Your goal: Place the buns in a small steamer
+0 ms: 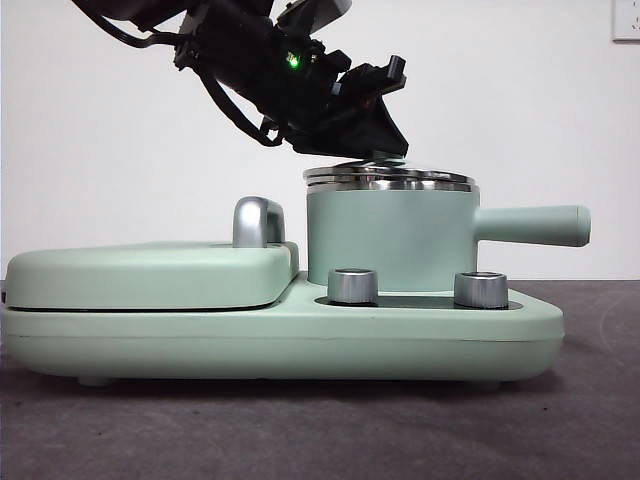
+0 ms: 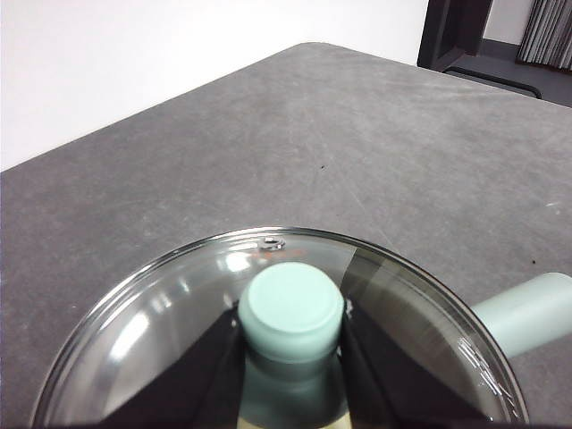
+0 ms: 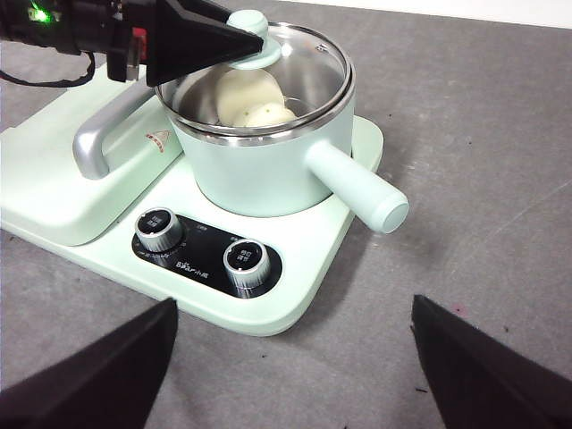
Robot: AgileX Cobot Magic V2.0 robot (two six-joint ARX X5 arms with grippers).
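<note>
Since both buns (image 3: 246, 103) already sit inside the small steamer (image 3: 268, 170), your left end effector (image 2: 290, 335), clamped on the lid knob (image 2: 291, 308), is directly above it; right one (image 3: 295, 357) hangs wide.

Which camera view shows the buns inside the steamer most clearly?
The right wrist view is best: it looks down through the glass lid and shows the buns inside the small steamer. The front view shows only the steamer's wall from the side, no buns. The left wrist view shows the lid's knob between the left gripper's fingers; the buns cannot be made out.
</note>
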